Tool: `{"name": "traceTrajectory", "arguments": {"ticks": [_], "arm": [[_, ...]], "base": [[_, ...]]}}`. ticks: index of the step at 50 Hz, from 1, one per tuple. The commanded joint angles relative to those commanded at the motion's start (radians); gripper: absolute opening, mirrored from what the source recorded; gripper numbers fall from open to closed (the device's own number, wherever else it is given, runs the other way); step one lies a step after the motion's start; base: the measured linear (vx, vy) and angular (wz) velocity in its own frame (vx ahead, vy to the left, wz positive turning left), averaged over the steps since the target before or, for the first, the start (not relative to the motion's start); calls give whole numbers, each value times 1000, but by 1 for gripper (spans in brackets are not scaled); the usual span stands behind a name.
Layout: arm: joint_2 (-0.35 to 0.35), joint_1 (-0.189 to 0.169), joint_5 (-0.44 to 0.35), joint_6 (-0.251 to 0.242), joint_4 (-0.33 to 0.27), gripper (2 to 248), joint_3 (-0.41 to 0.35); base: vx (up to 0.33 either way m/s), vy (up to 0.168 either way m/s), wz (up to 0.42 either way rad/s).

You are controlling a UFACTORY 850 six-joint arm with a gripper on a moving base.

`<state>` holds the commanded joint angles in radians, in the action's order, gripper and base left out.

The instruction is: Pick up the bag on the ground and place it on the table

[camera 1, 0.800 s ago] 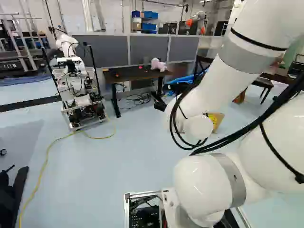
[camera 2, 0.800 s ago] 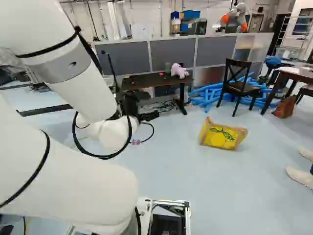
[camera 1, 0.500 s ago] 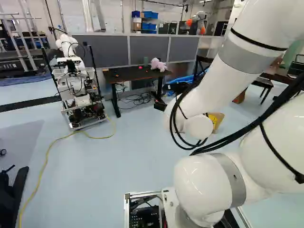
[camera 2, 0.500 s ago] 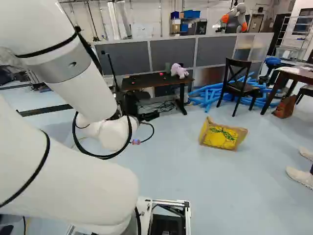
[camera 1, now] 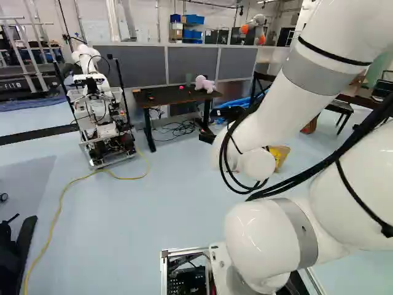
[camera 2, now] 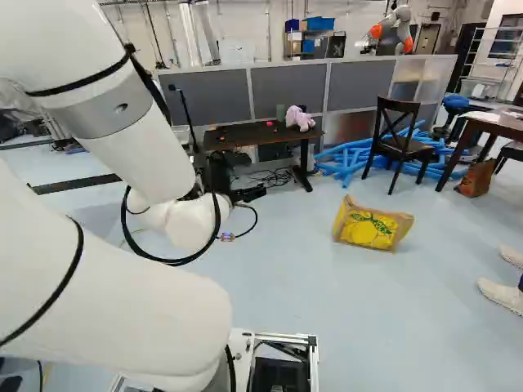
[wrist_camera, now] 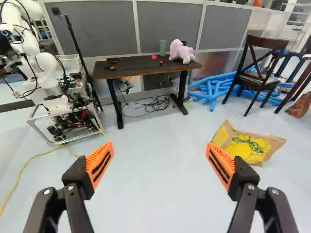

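Carrying nothing in the wide-open two-finger gripper (wrist_camera: 159, 145)! Spotting the lemon-print shopping bag (wrist_camera: 249, 147) on the floor (wrist_camera: 158, 204), about one o'clock; must centre it, descend astride, pinch well past the rim.

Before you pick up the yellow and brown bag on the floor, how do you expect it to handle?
The bag probably keeps some shape, since its sides stand up from the floor. Its creased, crumpled edges suggest thin walls that would fold under a squeeze. Its contents are hidden, so I can't judge weight.
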<state>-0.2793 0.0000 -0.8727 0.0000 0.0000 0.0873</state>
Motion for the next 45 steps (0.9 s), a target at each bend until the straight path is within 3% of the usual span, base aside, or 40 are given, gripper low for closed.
{"name": "traceTrajectory", "arguments": {"ticks": [25, 45], "arm": [[0, 0, 0, 0, 0, 247, 0], [0, 0, 0, 0, 0, 247, 0]], "base": [[39, -6, -17], [97, -112, -238]]}}
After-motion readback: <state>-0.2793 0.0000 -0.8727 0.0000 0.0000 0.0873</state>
